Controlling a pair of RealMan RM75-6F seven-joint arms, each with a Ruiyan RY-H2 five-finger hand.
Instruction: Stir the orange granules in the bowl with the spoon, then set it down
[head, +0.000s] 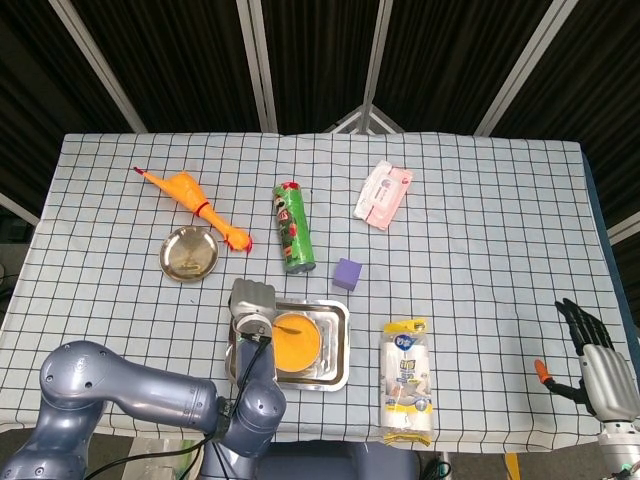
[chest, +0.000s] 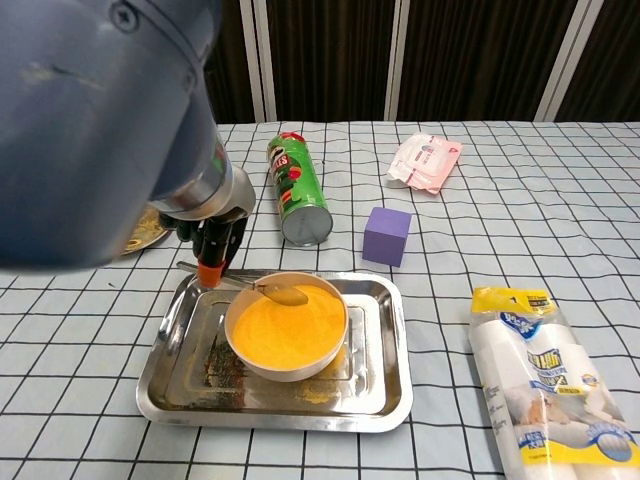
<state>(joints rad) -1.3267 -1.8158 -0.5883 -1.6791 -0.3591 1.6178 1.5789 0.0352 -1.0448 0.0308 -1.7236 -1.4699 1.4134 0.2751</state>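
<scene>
Left robot hand (head: 254, 308) in the head view sits at the far-left corner of the steel tray (head: 338, 372), mostly hidden by its own wrist, with the spoon (head: 289, 329) reaching from it over the bowl (head: 295, 345) of orange granules (head: 298, 348); the stirring looks to be in progress, and setting the spoon down is left to do. Right robot hand (head: 596, 362) hangs off the right edge of the surface (head: 480, 240), fingers apart and holding nothing, well apart from the bowl. Around the tray lie a purple cube (head: 347, 273), a green chip can (head: 293, 227) on its side, a rubber chicken (head: 194, 207), a small metal dish (head: 189, 253), a pink wipes pack (head: 383, 194) and a plastic-wrapped pack (head: 407, 380). From the chest view, the left robot hand (chest: 215, 245) clamps dark fingers on the thin metal spoon (chest: 255, 284) by its handle, its bowl-end resting on the fine, powdery granules (chest: 285, 328) near the far rim. Glossy tray (chest: 390, 395) shows spilled grains beside the round pale bowl (chest: 262, 365); the checked cloth looks soft.
</scene>
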